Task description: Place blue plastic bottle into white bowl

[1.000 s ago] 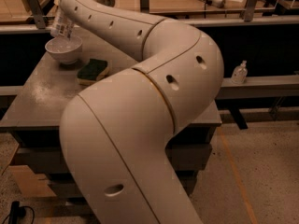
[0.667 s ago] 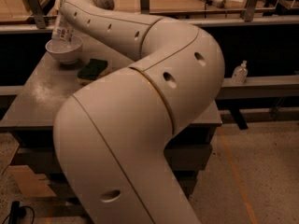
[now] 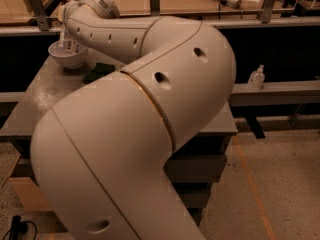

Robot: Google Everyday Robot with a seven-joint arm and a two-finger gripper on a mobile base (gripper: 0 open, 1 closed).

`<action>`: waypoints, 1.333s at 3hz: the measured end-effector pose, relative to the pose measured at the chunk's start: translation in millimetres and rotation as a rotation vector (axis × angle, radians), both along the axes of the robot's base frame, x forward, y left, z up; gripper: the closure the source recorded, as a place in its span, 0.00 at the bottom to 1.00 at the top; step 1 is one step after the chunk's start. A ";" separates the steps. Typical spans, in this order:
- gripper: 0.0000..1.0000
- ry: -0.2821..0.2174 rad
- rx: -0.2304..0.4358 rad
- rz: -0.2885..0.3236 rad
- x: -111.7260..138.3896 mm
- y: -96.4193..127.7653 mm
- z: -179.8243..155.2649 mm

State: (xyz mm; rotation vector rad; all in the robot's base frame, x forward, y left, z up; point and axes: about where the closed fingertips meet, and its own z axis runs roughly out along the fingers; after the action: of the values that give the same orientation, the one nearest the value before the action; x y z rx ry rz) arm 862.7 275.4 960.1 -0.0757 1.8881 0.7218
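The white bowl (image 3: 64, 59) stands on the far left of the grey table (image 3: 35, 99). The blue plastic bottle (image 3: 70, 43), clear with a whitish label, is upright with its lower end inside the bowl. My gripper (image 3: 66, 24) is right above the bowl at the end of the big cream arm (image 3: 150, 84) and is opening at the bottle's top. The arm's wrist hides much of the gripper.
A dark sponge (image 3: 98, 72) lies on the table just right of the bowl. A small clear pump-dispenser bottle (image 3: 256, 77) stands on a low shelf at the right. A wooden bench with a rail runs behind the table. My arm hides most of the table.
The gripper has come down a little with the bottle, so its lower end now sits inside the bowl. The elbow has shifted slightly left.
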 end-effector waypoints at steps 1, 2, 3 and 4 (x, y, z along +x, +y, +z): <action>0.28 -0.003 -0.021 0.000 -6.2 -2.9 -5.9; 0.06 0.006 -0.035 -0.009 -11.7 -8.1 -9.9; 0.00 0.018 -0.044 -0.024 -16.9 -17.1 -11.4; 0.00 0.039 -0.049 -0.047 -21.2 -28.7 -12.3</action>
State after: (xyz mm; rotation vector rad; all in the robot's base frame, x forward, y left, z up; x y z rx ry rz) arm 841.5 246.7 947.8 -0.0483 1.9382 0.6495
